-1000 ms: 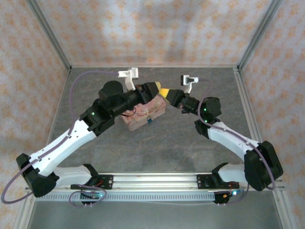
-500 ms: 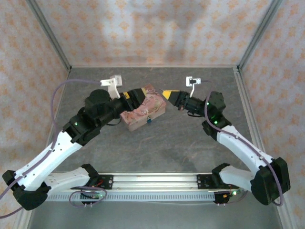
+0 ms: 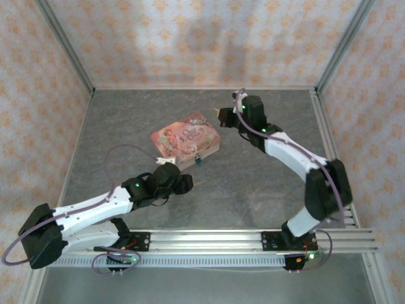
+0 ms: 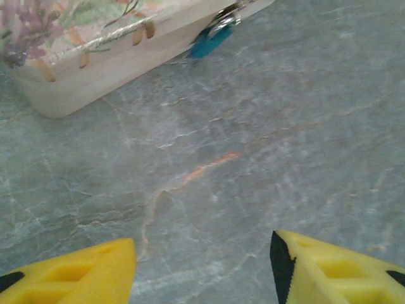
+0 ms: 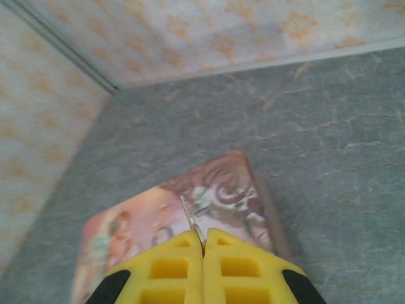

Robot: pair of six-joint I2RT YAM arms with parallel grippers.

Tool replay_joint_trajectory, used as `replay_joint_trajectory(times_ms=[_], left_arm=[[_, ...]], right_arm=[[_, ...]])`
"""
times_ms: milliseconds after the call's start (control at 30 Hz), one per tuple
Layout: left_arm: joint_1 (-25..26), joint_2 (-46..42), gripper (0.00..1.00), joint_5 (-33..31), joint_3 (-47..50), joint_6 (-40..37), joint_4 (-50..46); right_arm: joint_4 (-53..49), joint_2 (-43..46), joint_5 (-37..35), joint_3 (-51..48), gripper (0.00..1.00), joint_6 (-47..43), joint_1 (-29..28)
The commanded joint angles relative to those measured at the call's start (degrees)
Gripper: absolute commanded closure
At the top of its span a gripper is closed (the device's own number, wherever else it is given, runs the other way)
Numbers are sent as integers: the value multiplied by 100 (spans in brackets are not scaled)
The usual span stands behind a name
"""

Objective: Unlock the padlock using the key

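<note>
**Key carried toward the lock.** The right gripper point(image 5: 204, 244) has its yellow fingers pressed together on the key point(image 5: 191, 220). A thin pale sliver of the key stands out ahead of the fingertips. Just ahead of and below this gripper lies the pink floral box point(image 5: 234, 190).

The padlock point(image 4: 212, 38) sits at the box's front wall, on the side turned away from the right gripper. From the left gripper point(image 4: 202, 253) it lies ahead and slightly to the right, well apart, across bare counter point(image 4: 266, 158). That gripper's fingers are spread wide, with nothing between them. Whether the blue body rests on the counter cannot be told, and the keyhole is not visible.

**Judged step:** bringing the key to the lock. To do it well:
- The right gripper likely needs to pass over or around the box and come down on the padlock's side.
- The key's blade should line up with the keyway before any push.
- The left gripper would best close on the blue body first, so the small lock cannot swing away.
- The pinch on the key looks shallow, so a sideways load could twist it loose.
</note>
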State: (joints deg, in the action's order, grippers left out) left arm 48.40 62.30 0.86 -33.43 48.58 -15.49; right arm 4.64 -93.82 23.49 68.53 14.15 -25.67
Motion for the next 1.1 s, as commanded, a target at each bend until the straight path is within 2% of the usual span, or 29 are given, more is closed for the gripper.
replay_joint_trajectory(times_ms=[0, 233, 433, 533, 633, 867, 933, 1067], left_arm=[[64, 363, 44, -557, -60, 134, 492], [64, 1360, 52, -1278, -288, 174, 626], [5, 1623, 54, -1987, -410, 267, 366], [-177, 1588, 54, -2037, -342, 241, 381], [-490, 1613, 54, -1876, -287, 131, 532], [-913, 1934, 55, -1727, -545, -267, 553], [-980, 2032, 55, -1732, -609, -333, 578], [-1118, 2157, 55, -1733, -720, -451, 683]], right_arm=[[-209, -686, -227, 884, 100, -275, 1], [-479, -2509, -7, 2863, 100, -149, -103], [-1436, -4172, 142, 5155, 100, -39, -280], [-2122, -4970, -187, 6359, 100, -132, -420], [-2487, -5523, -559, 7030, 100, -220, -567], [-2947, -5774, -948, 7186, 100, -500, -605], [-2944, -5599, -1109, 6824, 100, -579, -606], [-2322, -4921, -1306, 5496, 100, -674, -606]])
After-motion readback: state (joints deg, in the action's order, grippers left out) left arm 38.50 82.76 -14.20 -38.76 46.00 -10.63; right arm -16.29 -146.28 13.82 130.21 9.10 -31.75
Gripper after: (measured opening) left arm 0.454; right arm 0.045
